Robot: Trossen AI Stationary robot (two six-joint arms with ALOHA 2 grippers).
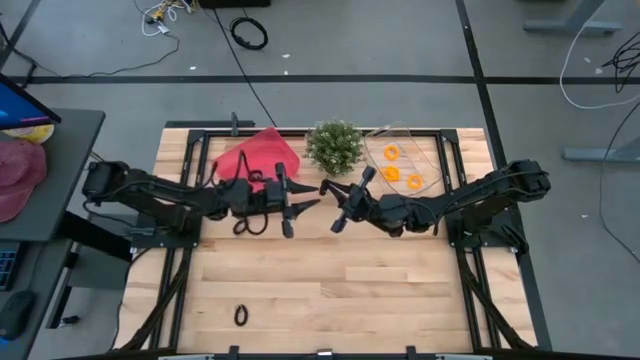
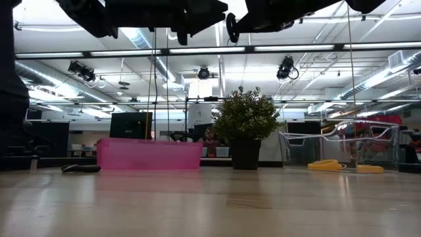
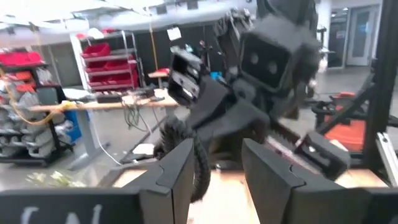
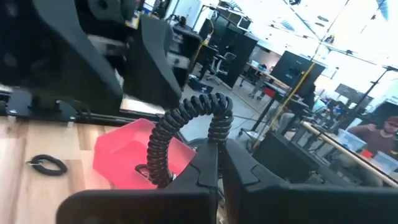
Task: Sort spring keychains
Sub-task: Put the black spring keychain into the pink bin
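Note:
A black spring keychain (image 4: 186,112) is held in the air over the table's middle by my right gripper (image 4: 219,163), which is shut on it. In the high view this gripper (image 1: 335,203) faces my left gripper (image 1: 306,205) at close range. My left gripper (image 3: 217,171) is open, and its fingers stand just in front of the held coil (image 3: 198,163); whether they touch it I cannot tell. Three orange keychains (image 1: 391,152) lie in a clear tray (image 1: 432,150). Another black keychain (image 1: 241,316) lies on the table near its near edge. My right gripper pinches the black spring keychain between its two fingers at one side of the loop (image 4: 214,135). The fingers come about level from the table's right. The coil arches out past the fingertips, lifted clear of the table (image 2: 231,27).
A pink tray (image 1: 262,152) sits at the far left and a potted plant (image 1: 334,146) stands between it and the clear tray. A black keychain (image 4: 48,165) lies on the wood beside the pink tray. The near half of the table (image 1: 400,290) is bare wood except for a black keychain.

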